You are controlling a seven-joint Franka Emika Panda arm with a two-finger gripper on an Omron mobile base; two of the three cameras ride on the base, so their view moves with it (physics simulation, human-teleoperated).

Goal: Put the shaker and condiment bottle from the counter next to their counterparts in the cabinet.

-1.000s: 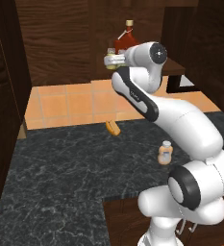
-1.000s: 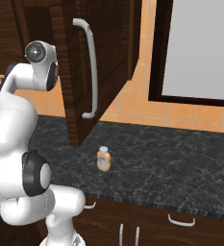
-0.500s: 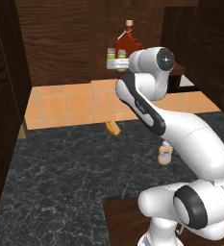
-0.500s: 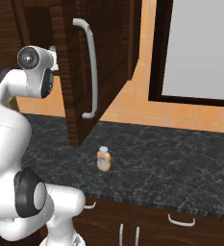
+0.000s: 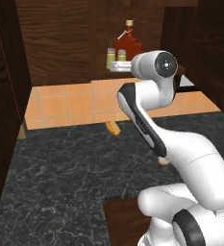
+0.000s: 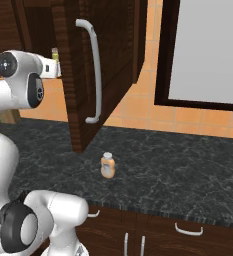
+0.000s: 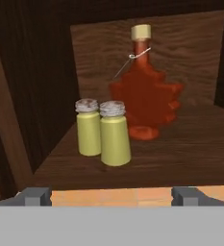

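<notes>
Two alike yellow-green shakers with grey caps [image 7: 89, 127] [image 7: 115, 133] stand side by side, with a small gap between them, on the cabinet shelf [image 7: 180, 153]. Just right of them is the red maple-leaf bottle [image 7: 144, 96]. My gripper [image 7: 112, 196] hangs in front of the shelf, short of the shakers, open with nothing between its fingers. From the left base view the hand [image 5: 117, 67] sits just below the shakers [image 5: 111, 57]. The peach-tan condiment bottle [image 6: 107, 165] stands upright on the black counter [image 6: 178, 170]; in the left base view my arm mostly hides the bottle [image 5: 164, 161].
The dark cabinet door [image 6: 88, 75] with its long pale handle [image 6: 94, 75] hangs open over the counter, right of my arm. A small orange object [image 5: 112, 128] lies at the back of the counter against the tiled wall. A dark side panel [image 5: 3, 120] bounds the left.
My hand has drawn back a little from the shelf, jaws wide. Both shakers stay standing where they were.
</notes>
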